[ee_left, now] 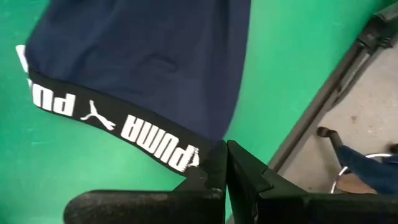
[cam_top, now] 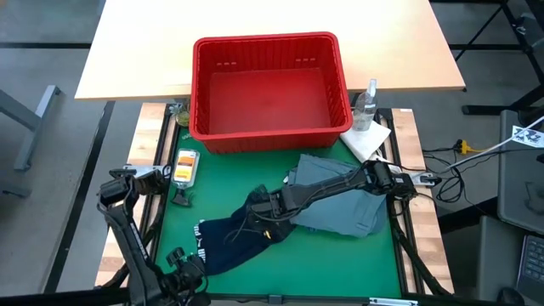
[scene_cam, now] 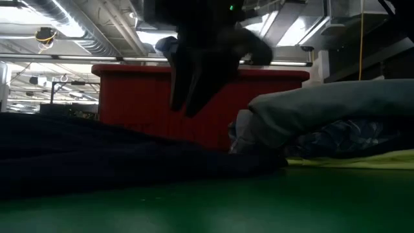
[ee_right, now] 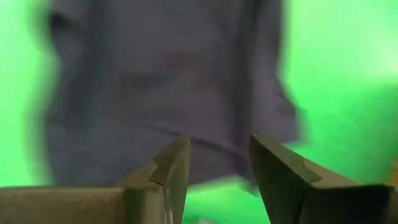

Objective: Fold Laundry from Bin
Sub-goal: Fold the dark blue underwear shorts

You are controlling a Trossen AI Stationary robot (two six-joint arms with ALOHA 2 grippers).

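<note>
While left claw [ee_left: 225, 163] sits shut at the tabletop's [cam_top: 340, 263] near-left corner beside the dark navy garment's [cam_top: 228, 240] waistband, right claw [cam_top: 259, 206] hovers over that garment, jaws apart, empty. Grey-blue garment [cam_top: 340, 208] lies beyond it to the right; red bin [cam_top: 269, 89] at the far edge.

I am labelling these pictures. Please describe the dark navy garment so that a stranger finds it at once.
Start at the red bin and come down the green mat. The dark navy garment lies left of the grey-blue one. Only it carries a black band with white PUMA lettering.
</note>
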